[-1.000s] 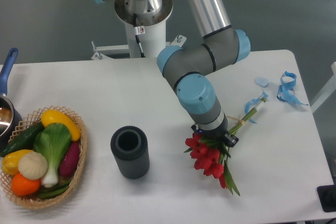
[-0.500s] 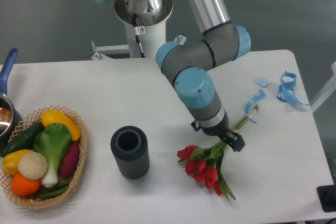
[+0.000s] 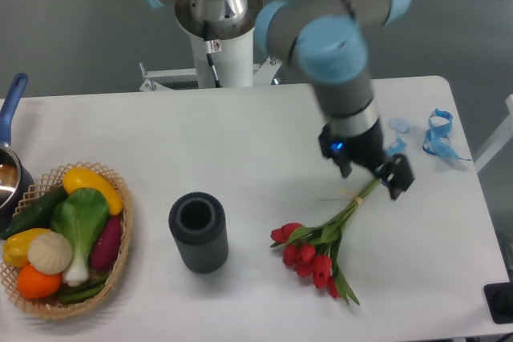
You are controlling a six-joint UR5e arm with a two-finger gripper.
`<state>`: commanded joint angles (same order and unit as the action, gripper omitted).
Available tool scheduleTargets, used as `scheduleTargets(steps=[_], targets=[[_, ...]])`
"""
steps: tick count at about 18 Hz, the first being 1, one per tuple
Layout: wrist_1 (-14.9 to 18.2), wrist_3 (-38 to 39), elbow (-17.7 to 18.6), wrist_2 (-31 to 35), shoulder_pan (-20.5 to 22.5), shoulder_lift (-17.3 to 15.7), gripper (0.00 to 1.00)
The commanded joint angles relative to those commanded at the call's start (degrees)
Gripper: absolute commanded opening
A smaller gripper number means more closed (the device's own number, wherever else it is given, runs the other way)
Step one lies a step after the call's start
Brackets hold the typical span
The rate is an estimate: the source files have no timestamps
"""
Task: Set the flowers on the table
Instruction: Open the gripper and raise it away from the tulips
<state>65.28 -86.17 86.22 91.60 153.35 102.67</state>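
Observation:
The flowers (image 3: 314, 251), a bunch of red tulips with green leaves and thin tied stems, lie flat on the white table (image 3: 240, 142) at the front right, blooms toward the front, stems pointing up-right. My gripper (image 3: 370, 173) is above the stem end, raised off the table and blurred by motion. Its two fingers stand apart with nothing between them.
A dark ribbed cylinder vase (image 3: 198, 232) stands left of the flowers. A woven basket of vegetables (image 3: 64, 239) sits at the front left, with a pot handle (image 3: 11, 102) at the left edge. Blue ribbon pieces (image 3: 438, 135) lie at the back right.
The gripper let go of the flowers, which now lie on the table, and the arm swung up and to the right, away from the blooms toward the stem end.

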Motion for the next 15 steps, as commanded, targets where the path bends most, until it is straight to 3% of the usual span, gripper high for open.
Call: scheduleTargets(steps=[4,6,11,15], targets=[[5.90,-7.84,0.26,-2.74,4.93,-3.17,1.00],[7.14,-12.07,0.70,-4.05,7.22,-4.49,1.00],[8.11,-18.93,2.45,-8.19,12.40,-6.86,1.00],[7.94,-19.82,3.69,-8.89,13.29,-7.75,1.00]])
